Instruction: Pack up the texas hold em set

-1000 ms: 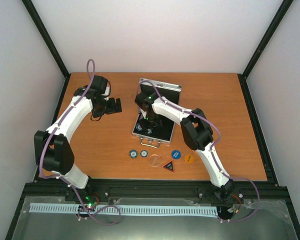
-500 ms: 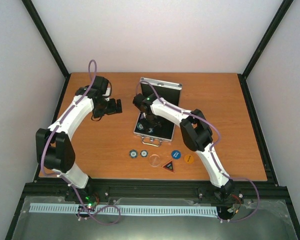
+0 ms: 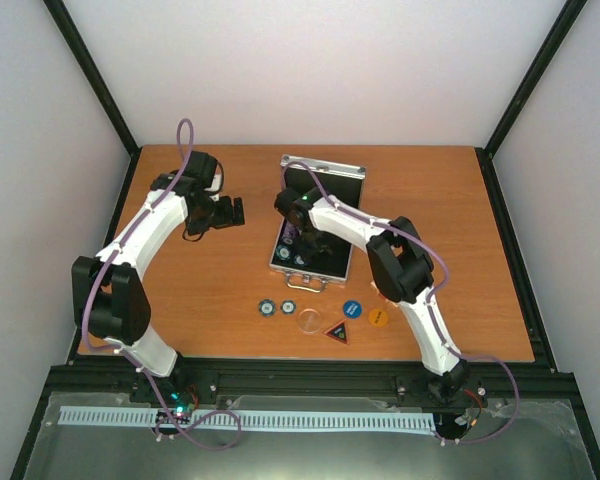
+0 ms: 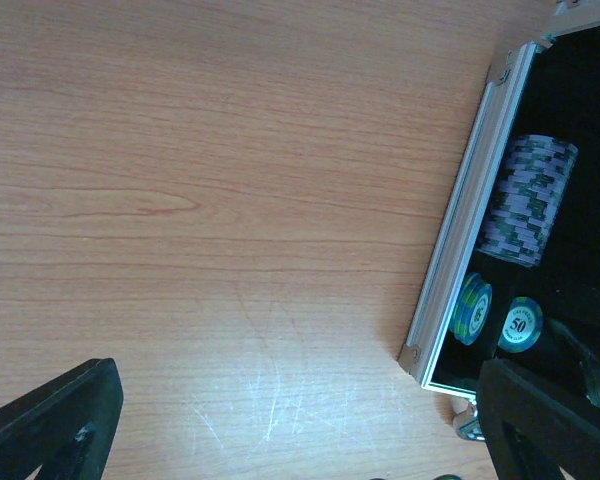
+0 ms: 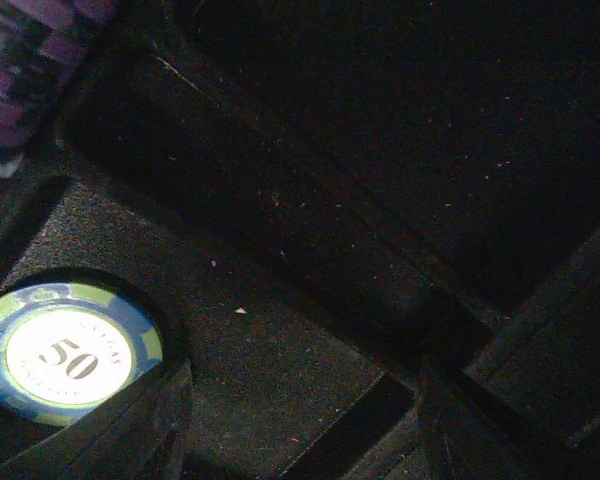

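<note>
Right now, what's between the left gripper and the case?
Nothing, only bare table. The top view shows plain wood from the left gripper to the case; the left wrist view shows the same.

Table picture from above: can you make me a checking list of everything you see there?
Surface: wooden table, faint scratches.
Job's things: open silver case holding a chip stack and a 50 chip; two chips, clear disc, triangular button, blue button and orange button lie in front of it.
Clutter: nothing seen.
Grippers: left gripper open, empty, beside the case; right gripper open, over the case's lining.
Cables: purple cable along each arm.
Surroundings: white walls, black frame.
</note>
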